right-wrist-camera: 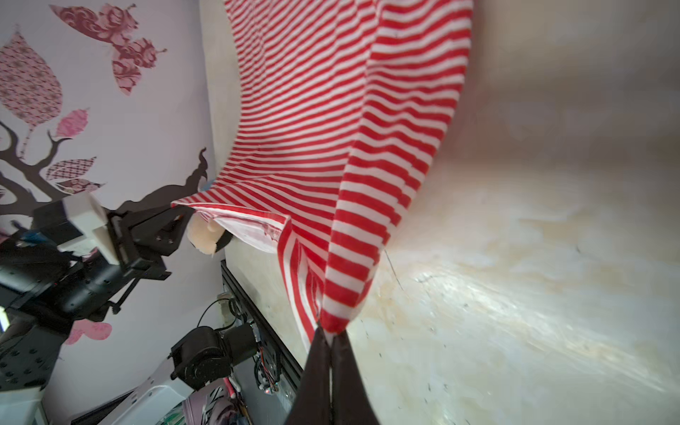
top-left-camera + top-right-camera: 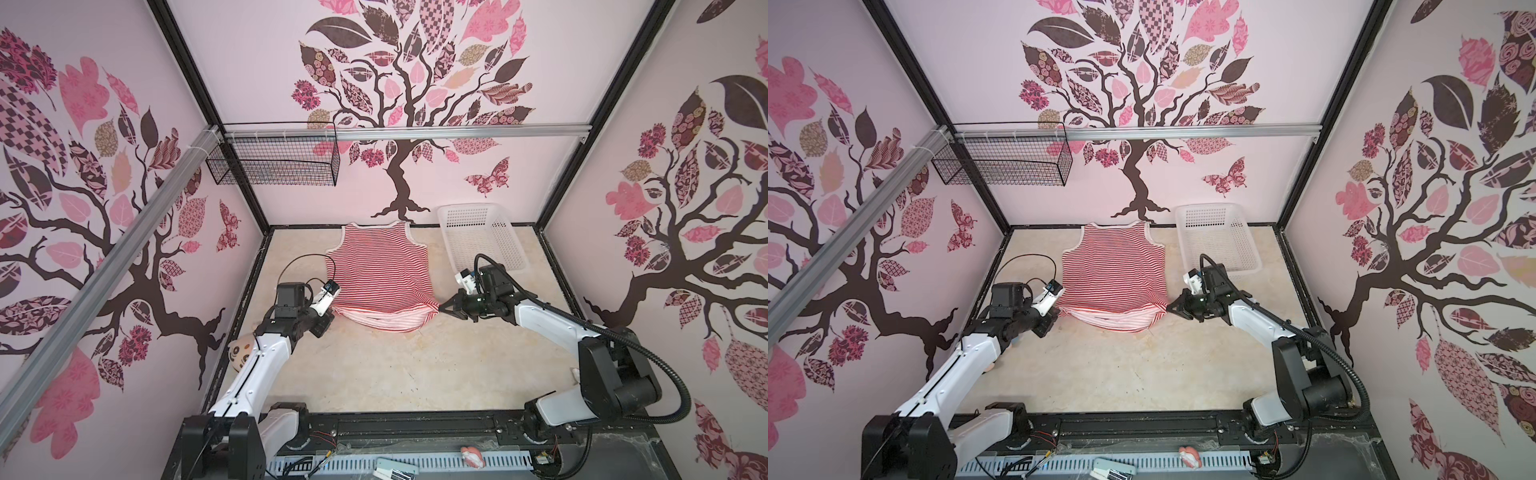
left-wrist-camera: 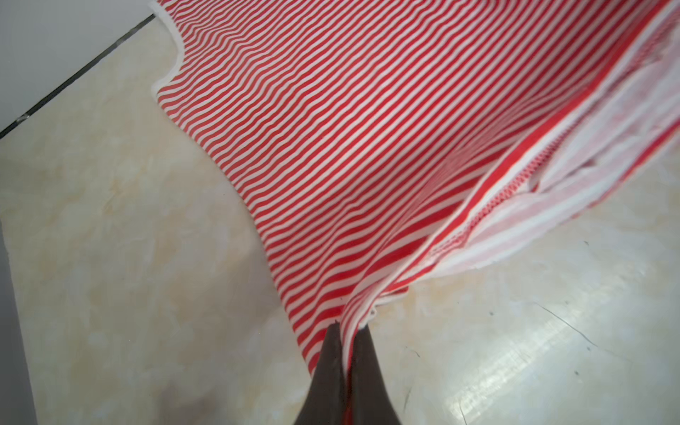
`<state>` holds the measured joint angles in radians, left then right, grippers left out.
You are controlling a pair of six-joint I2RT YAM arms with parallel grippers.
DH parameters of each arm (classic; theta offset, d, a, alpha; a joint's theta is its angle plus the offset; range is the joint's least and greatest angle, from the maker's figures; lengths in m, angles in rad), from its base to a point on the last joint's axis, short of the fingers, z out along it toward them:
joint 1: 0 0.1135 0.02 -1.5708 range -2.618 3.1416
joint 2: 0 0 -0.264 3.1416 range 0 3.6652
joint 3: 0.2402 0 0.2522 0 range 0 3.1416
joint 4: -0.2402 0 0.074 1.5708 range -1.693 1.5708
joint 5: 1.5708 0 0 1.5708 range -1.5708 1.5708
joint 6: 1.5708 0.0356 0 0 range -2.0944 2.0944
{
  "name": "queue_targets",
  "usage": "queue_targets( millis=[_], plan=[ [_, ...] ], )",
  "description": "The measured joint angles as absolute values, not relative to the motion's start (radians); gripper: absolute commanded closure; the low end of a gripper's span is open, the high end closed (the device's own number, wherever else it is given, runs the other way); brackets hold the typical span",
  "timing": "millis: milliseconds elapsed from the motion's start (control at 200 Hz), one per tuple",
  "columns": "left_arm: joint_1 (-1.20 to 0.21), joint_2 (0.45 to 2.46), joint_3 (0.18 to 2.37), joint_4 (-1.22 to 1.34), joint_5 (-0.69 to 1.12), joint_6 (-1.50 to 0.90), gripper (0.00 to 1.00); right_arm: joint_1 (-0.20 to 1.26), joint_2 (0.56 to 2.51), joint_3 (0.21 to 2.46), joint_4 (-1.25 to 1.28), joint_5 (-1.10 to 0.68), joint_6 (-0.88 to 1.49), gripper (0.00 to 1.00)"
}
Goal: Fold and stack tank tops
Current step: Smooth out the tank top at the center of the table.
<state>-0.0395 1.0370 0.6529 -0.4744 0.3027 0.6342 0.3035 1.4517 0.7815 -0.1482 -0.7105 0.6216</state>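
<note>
One red-and-white striped tank top (image 2: 380,270) (image 2: 1115,270) lies at the back middle of the table, its white-trimmed neck toward the back wall. Its front hem is raised off the table and sags between my grippers, showing the pale inside. My left gripper (image 2: 335,310) (image 2: 1059,309) is shut on the hem's left corner. In the left wrist view the fingers (image 3: 347,327) pinch a bunched fold of tank top (image 3: 331,128). My right gripper (image 2: 440,308) (image 2: 1168,308) is shut on the hem's right corner. In the right wrist view the tank top (image 1: 312,110) hangs taut from its tips (image 1: 330,333).
A white perforated basket (image 2: 482,208) (image 2: 1208,206) stands at the back right, just behind the right wrist. A black wire basket (image 2: 274,166) hangs from the rail at the back left. A plush toy (image 2: 241,353) sits under the left arm. Bare marble tabletop (image 2: 415,365) spans the front.
</note>
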Motion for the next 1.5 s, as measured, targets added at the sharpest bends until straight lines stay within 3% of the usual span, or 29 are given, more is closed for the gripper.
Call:
queue_targets(
  millis=[115,150,185,235,295,360,445,716,1161,1496],
  plan=[
    [-0.058,0.972,0.645,-0.561,0.343,0.71,0.9,0.303,1.444,0.75,-0.177,-0.692,0.599,1.0],
    [-0.074,0.963,0.642,-0.588,0.347,0.734,0.84,0.303,1.444,0.747,-0.184,-0.688,0.593,1.0],
    [-0.096,0.958,0.637,-0.611,0.346,0.758,0.73,0.303,1.445,0.745,-0.192,-0.685,0.587,0.98],
    [-0.128,0.956,0.627,-0.649,0.341,0.781,0.53,0.304,1.448,0.745,-0.206,-0.684,0.578,0.88],
    [-0.153,0.953,0.614,-0.69,0.341,0.818,0.39,0.304,1.448,0.745,-0.224,-0.677,0.574,0.7],
    [-0.157,0.944,0.607,-0.733,0.322,0.838,0.3,0.306,1.44,0.745,-0.252,-0.653,0.56,0.59],
    [-0.144,0.916,0.607,-0.768,0.303,0.858,0.23,0.309,1.404,0.745,-0.304,-0.599,0.545,0.53],
    [-0.084,0.856,0.609,-0.793,0.296,0.881,0.2,0.371,1.268,0.762,-0.416,-0.442,0.522,0.52],
    [-0.119,1.116,0.572,-0.649,0.142,0.879,0.19,0.45,1.385,0.738,-0.369,-0.445,0.52,0.47],
    [-0.123,1.186,0.57,-0.596,0.077,0.86,0.19,0.451,1.493,0.77,-0.347,-0.384,0.519,0.6]
  ],
)
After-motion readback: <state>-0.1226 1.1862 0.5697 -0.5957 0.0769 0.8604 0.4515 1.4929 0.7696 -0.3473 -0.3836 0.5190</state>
